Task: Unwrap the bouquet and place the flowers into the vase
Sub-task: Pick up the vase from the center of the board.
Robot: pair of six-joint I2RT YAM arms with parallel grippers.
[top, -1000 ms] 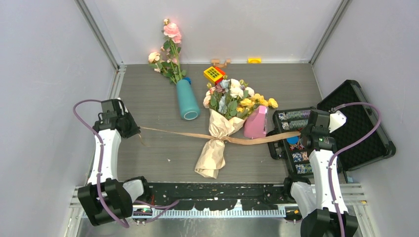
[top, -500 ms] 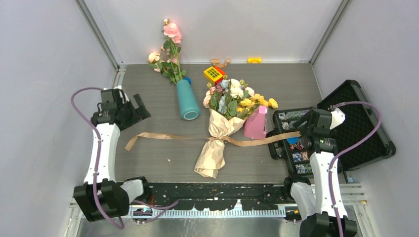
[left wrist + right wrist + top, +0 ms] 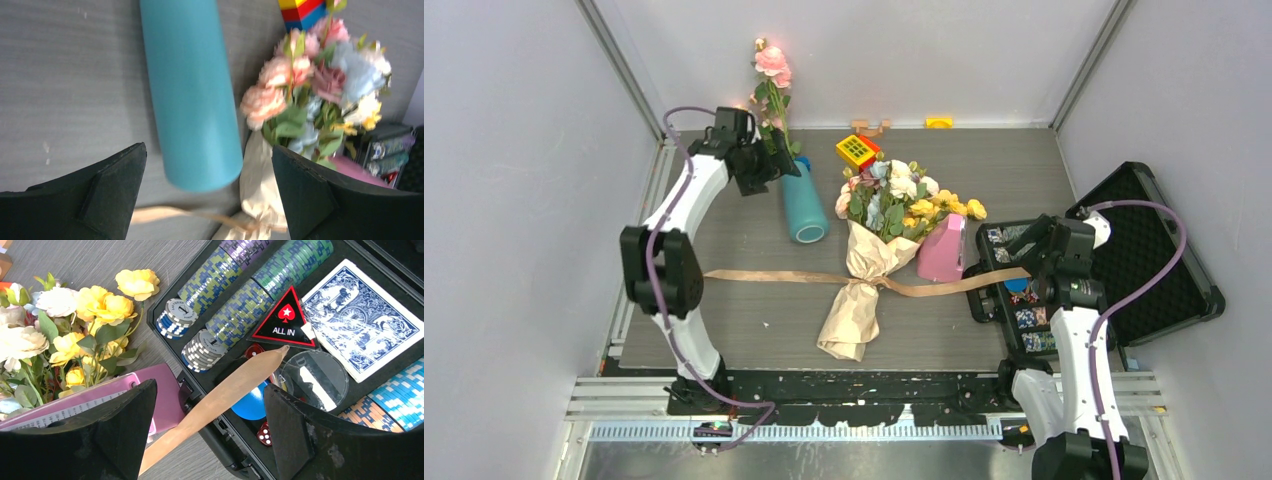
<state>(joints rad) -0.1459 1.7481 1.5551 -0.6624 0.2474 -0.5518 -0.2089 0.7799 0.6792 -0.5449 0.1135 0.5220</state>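
The bouquet [image 3: 871, 262], in tan kraft paper, lies mid-table with its flowers [image 3: 906, 196] toward the back. Its tan ribbon [image 3: 769, 275] stretches flat to both sides of the paper's neck. The teal vase [image 3: 802, 203] is just left of the flowers and holds long-stemmed roses [image 3: 769, 95]. My left gripper [image 3: 771, 168] hovers open at the vase's far end. From its wrist I see the vase [image 3: 192, 95], the flowers [image 3: 320, 85] and the paper [image 3: 260, 185] between wide-spread fingers. My right gripper [image 3: 1031, 262] stands open above the ribbon's right end [image 3: 225, 395], not gripping it.
A pink box [image 3: 942, 250] sits right of the bouquet. An open black poker case [image 3: 1144, 250] with chips [image 3: 240, 300], cards and dice fills the right side. A yellow toy block [image 3: 857, 150] and small pieces lie by the back wall.
Both grippers opened and let go of the ribbon, which now lies slack. The left arm swung from the table's left edge back to the vase. The right arm barely moved.
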